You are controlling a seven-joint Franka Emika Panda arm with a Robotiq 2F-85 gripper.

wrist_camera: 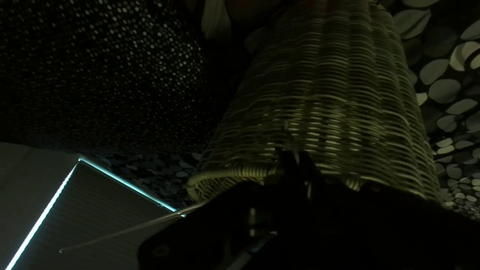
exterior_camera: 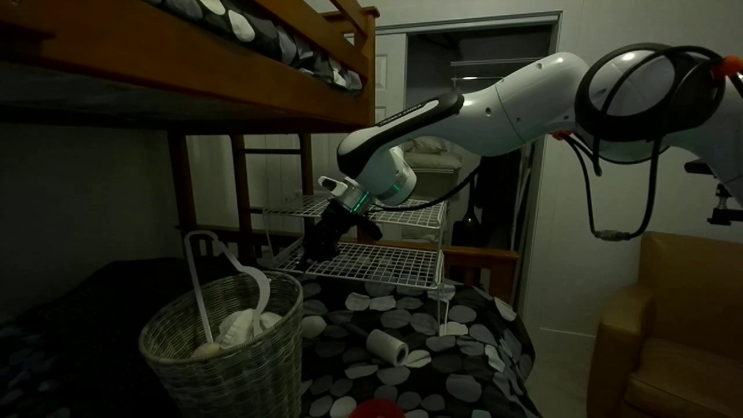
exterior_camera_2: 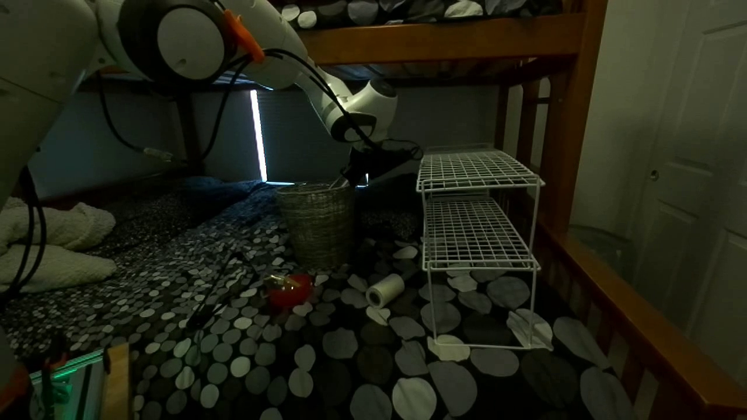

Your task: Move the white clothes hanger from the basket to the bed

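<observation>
We counted one bunk bed (exterior_camera: 261,84), one basket (exterior_camera: 241,377), one hanger (exterior_camera: 263,290), one rack (exterior_camera_2: 478,172) with two shelves (exterior_camera_2: 478,239), one roll (exterior_camera: 385,347), one red object (exterior_camera_2: 290,291), one armchair (exterior_camera: 685,290), one gripper (wrist_camera: 296,155).

Thin white hanger (exterior_camera: 263,285) partly inside upright wicker basket (exterior_camera: 244,377), projecting above rim; basket on dotted-cover bed (exterior_camera: 464,388).

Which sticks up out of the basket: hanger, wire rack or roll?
The white clothes hanger, rising from the basket; the wire rack and roll are outside, on the bed.
</observation>
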